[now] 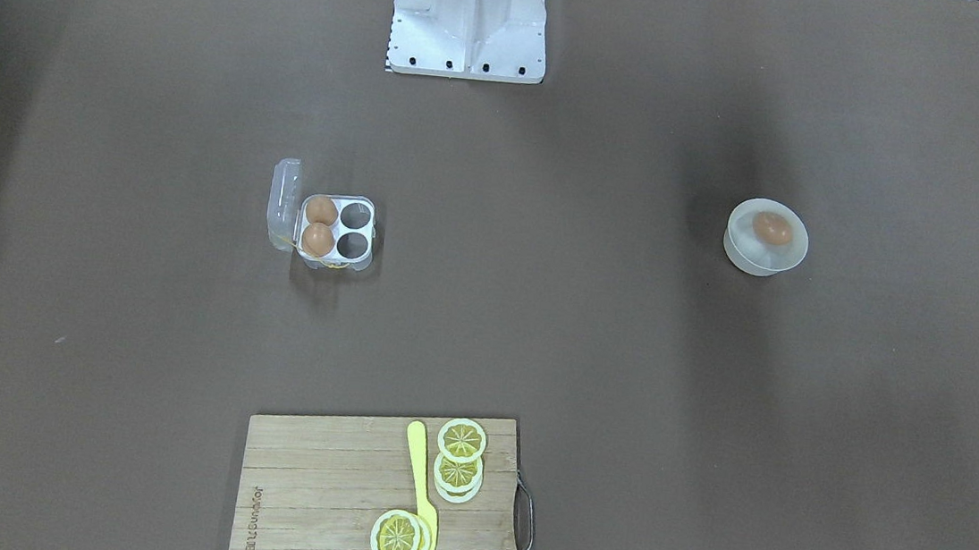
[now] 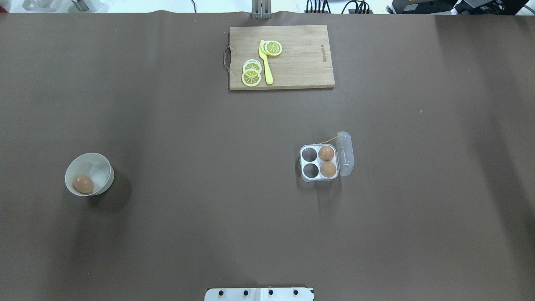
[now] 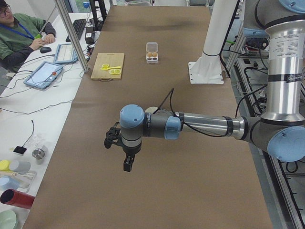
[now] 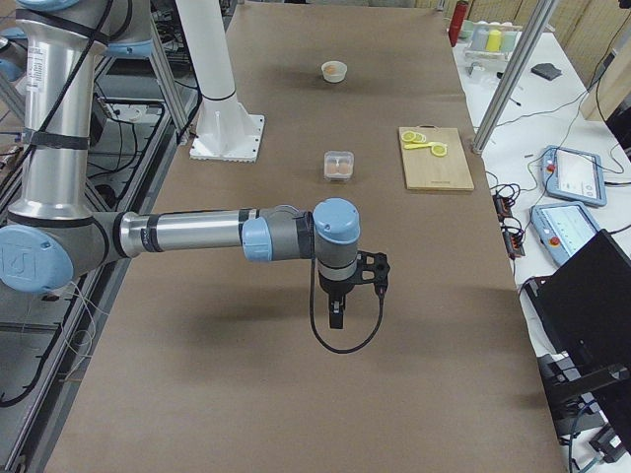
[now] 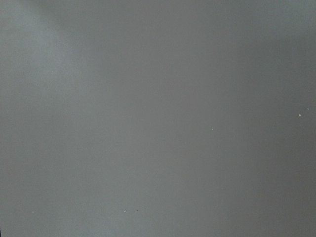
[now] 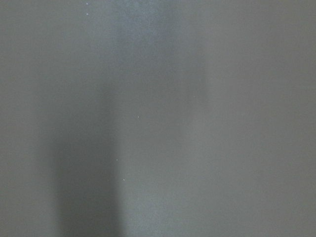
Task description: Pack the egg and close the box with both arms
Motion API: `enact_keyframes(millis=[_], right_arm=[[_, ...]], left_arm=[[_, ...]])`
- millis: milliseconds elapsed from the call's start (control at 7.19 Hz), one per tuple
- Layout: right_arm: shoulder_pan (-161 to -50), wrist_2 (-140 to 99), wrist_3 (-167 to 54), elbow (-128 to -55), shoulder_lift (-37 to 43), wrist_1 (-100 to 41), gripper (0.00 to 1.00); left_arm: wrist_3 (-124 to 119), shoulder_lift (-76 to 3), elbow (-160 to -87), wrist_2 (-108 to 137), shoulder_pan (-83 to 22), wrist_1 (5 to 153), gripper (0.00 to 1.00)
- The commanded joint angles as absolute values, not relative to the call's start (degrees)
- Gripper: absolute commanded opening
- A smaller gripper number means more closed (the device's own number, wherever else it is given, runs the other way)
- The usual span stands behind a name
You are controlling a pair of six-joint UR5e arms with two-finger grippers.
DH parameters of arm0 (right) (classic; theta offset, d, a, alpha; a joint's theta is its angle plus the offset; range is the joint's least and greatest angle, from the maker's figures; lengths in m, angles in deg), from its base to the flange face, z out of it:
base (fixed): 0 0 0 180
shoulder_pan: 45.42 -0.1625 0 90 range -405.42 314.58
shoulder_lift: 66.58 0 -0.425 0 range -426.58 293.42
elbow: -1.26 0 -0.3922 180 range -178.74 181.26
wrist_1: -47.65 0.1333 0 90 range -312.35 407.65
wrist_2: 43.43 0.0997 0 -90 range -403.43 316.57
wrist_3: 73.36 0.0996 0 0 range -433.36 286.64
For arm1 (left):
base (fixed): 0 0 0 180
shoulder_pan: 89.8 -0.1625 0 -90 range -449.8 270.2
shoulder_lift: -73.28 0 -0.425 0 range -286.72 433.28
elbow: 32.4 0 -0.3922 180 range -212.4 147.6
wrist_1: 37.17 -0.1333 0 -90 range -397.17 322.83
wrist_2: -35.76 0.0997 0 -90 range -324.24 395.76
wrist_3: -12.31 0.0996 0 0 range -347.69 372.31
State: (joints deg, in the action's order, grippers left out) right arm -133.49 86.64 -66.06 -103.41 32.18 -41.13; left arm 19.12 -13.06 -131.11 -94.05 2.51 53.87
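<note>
The clear box [image 2: 302, 164] stands open right of the table's middle, its lid [image 2: 346, 153] folded outward. Two eggs [image 2: 326, 153] [image 2: 328, 169] fill the cells next to the lid; the other two cells are empty. A third egg [image 2: 82, 184] lies in a white bowl [image 2: 101, 166] at the left. My left gripper [image 3: 127, 164] and right gripper [image 4: 337, 317] hang above bare table at the table's two ends, far from box and bowl. They show only in the side views, so I cannot tell whether they are open or shut. Both wrist views show only brown table.
A wooden cutting board [image 2: 301, 62] with lemon slices [image 2: 251, 76] and a yellow knife [image 2: 266, 62] lies at the table's far edge. The white stand [image 1: 469, 17] is at the robot's side. An operator [image 3: 19, 38] sits beside the table.
</note>
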Motion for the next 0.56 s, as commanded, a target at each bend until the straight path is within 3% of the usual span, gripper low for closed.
enact_keyframes(millis=[0, 417], right_arm=[[-133.49, 86.65, -66.15, -103.42, 32.21, -41.12, 1.0], [-133.49, 86.47, -66.59, -103.5, 31.95, -40.95, 1.0]], left_arm=[[19.69, -12.6, -131.1, -93.96, 2.49, 54.58, 0.98], [19.34, -12.85, -131.62, -94.22, 2.4, 58.37, 0.98]])
